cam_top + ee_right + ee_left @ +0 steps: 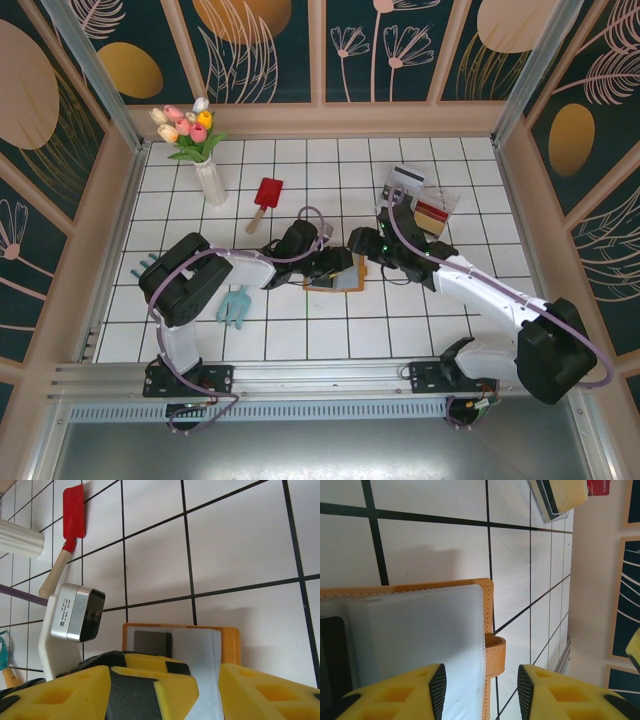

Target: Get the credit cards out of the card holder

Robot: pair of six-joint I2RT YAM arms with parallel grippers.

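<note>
The orange-brown card holder (322, 286) lies open on the white tiles, with both grippers meeting over it. My left gripper (333, 266) (481, 680) is open. It straddles the holder's stitched edge (489, 610) and strap loop (496, 655), with one finger over the pale grey pocket (420, 630). My right gripper (360, 260) (165, 692) is also open, hovering well above the holder (231, 642). A dark grey card (152, 641) sits in one of its pockets. The left gripper's yellow-and-black finger reaches in between the right fingers.
A clear plastic tray (436, 200) (547, 505) with a card and a yellow block stands behind the holder to the right. Further left are a red spatula (266, 198) (72, 515), a white vase of tulips (205, 170) and a teal tool (234, 308). Walls enclose the tiles.
</note>
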